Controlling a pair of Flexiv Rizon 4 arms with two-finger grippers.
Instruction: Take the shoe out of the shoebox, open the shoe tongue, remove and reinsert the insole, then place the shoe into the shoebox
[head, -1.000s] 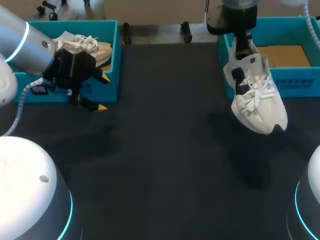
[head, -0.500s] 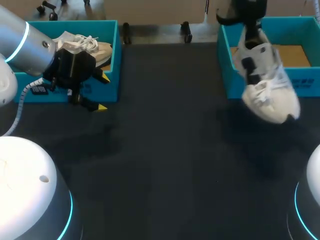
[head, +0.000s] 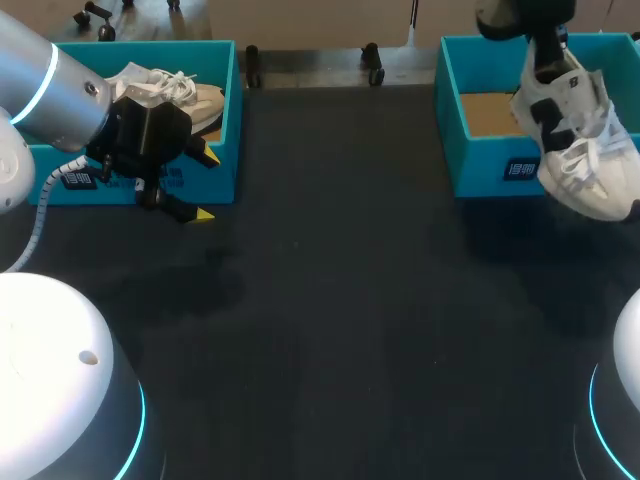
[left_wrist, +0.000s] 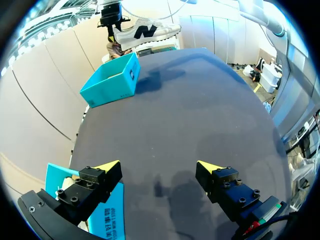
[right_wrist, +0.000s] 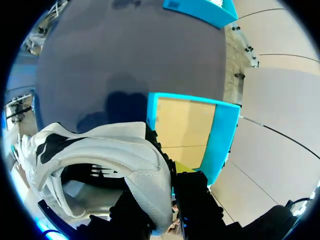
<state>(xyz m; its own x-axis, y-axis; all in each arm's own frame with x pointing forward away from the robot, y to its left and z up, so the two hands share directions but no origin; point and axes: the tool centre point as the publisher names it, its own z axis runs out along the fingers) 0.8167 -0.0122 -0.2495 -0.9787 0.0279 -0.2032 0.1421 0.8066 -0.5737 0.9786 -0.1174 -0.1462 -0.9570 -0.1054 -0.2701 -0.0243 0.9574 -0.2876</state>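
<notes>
Our right gripper (head: 546, 52) grips the heel collar of the white shoe (head: 578, 150), which hangs toe-down above the front wall of the teal shoebox (head: 490, 165). It looks light and soft-sided; the stiffer heel seems the best hold. Our left gripper (left_wrist: 159, 171) sits wide open, empty.

Robotics lab: left arm (head: 45, 85) and right arm (head: 520, 12) over a black table (head: 330, 300) with two teal shoeboxes (head: 205, 182) (head: 490, 165).
</notes>
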